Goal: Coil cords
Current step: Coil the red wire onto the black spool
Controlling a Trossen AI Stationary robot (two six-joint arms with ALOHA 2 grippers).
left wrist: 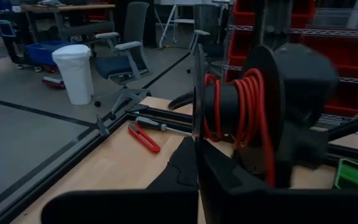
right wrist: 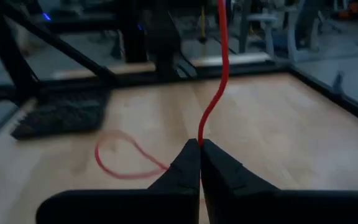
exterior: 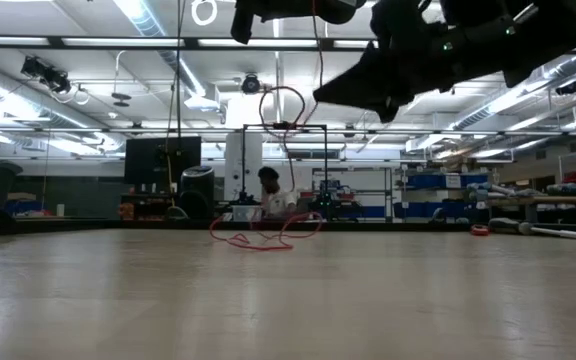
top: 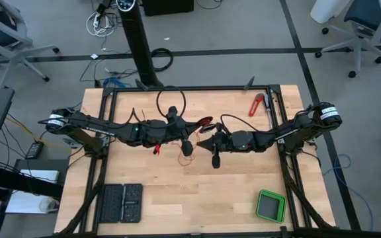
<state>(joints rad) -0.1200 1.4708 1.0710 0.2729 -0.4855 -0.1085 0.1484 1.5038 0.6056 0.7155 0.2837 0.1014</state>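
both arms reach in over the middle of the pale wooden counter. the left claw is closed tight, its dark fingers pressed together; just ahead of it part of the very thin red wire is wound around a dark round spool. the right claw is closed on the same thin red wire, which rises from between its fingertips. the rest of the wire lies as loose loops on the counter below, between the two claws. a red-handled tool lies near the far right edge, a green box sits at the near right corner.
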